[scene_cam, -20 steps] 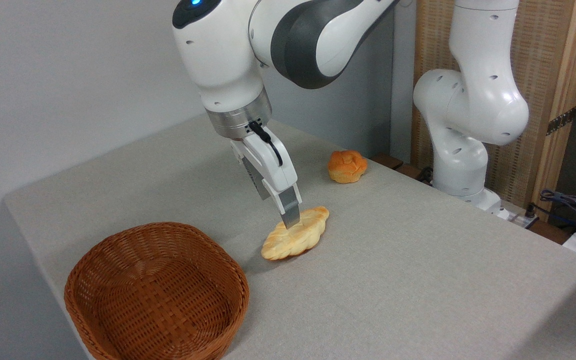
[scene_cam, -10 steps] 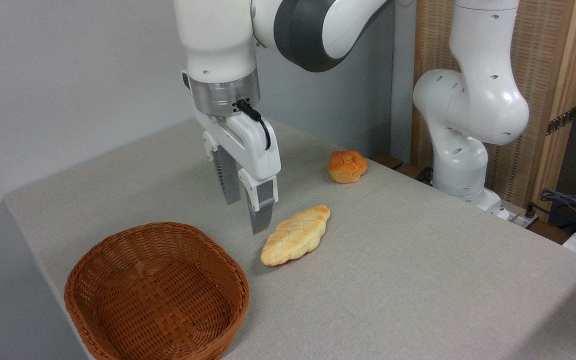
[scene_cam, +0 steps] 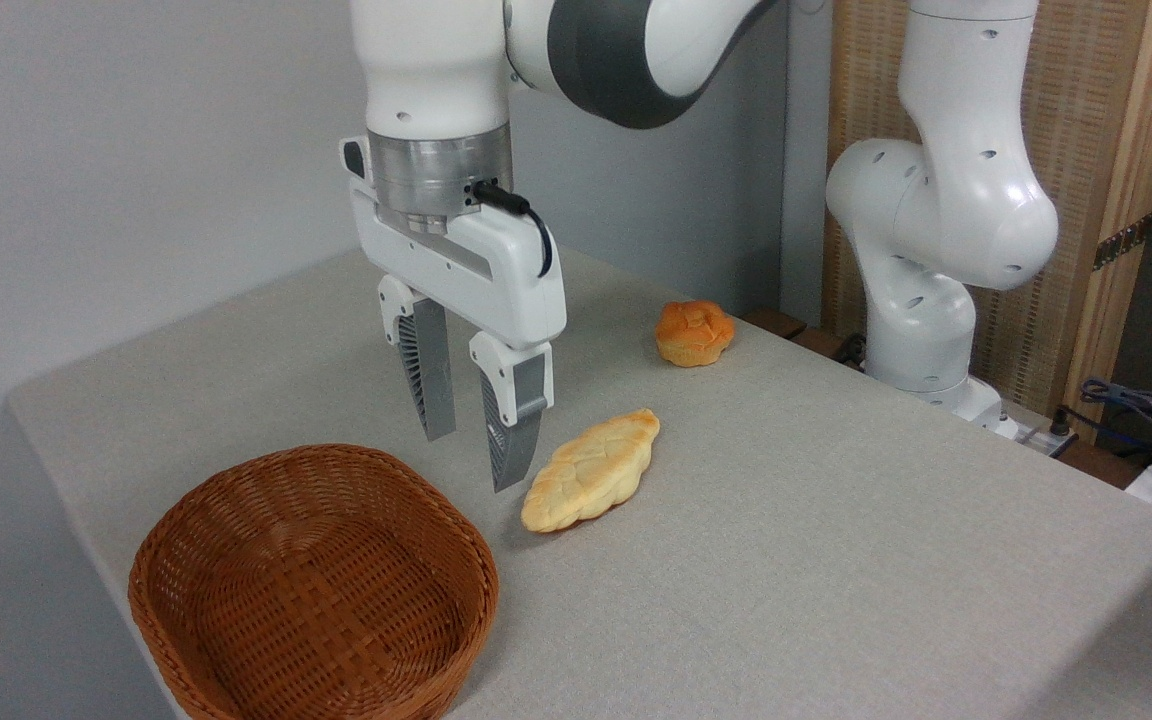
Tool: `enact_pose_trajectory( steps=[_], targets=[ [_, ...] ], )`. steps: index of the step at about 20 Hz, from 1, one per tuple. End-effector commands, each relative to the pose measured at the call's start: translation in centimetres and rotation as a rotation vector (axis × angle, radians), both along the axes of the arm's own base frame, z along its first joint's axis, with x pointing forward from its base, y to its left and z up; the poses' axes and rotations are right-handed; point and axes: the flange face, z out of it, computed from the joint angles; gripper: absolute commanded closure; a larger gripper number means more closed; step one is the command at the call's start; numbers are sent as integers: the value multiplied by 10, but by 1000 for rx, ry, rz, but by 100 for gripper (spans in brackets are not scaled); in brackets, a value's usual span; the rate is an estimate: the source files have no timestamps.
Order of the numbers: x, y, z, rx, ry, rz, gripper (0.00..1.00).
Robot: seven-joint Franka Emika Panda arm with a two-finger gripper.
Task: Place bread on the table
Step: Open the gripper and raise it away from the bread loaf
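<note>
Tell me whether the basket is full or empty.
Empty. The wicker basket shows bare woven floor all the way across; the braided bread lies outside it on the table, beside the open gripper.

The bread lay on the table near its middle. The basket sat at the front left corner, left of the bread. A bun rested behind, by the back edge.
</note>
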Motion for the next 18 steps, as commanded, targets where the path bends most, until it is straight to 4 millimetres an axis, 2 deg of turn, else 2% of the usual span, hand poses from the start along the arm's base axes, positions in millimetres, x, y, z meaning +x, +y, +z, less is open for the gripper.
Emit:
enact_pose_trajectory(
  steps=[1,18],
  targets=[
    [7,2,10,19,-30,43,0],
    [8,-3,6,-79,-15,63,0]
  ],
)
